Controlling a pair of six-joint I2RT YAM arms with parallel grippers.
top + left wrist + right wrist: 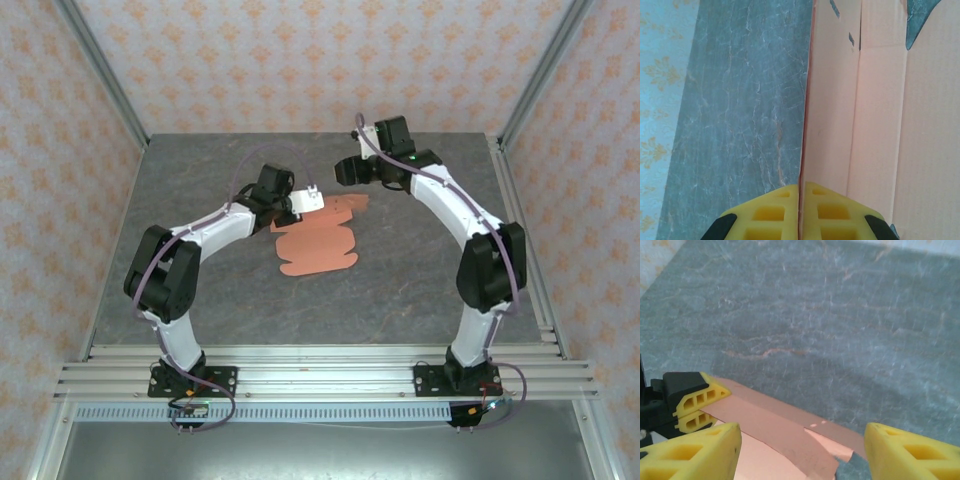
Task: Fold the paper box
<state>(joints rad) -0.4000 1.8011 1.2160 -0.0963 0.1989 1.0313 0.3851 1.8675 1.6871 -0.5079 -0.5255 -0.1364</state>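
The left fingers (pixel 771 216) are pinched shut on one long edge of the box (pixel 880 130), a flat salmon-orange sheet not yet folded up. In the left wrist view that edge runs straight up the middle of the frame from the pinch, with creased panels to its right. In the top view the sheet lies at the centre of the bench (pixel 200 170), and its upper-left part appears lifted at the pinch. The right fingers (pixel 696 456) stand wide apart with nothing between them. They sit at the bottom corners of the right wrist view, just beside the raised edge that crosses the lower middle of that frame.

The step looks like turning a side panel up along its crease. To do it well, I judge the left pinch should act as a steady anchor. The right fingers should meet the panel close to the score line rather than at the free edge, so the thin card bends where it is scored and does not buckle. Go slowly, because the sheet looks light and may slide or lift whole.

The bench is grey-green with a stone pattern and looks smooth, so it likely gives the card little grip. Pale walls (pixel 300 60) with orange motifs fill the upper part of the top view, and metal rails (pixel 320 365) run along the bottom.
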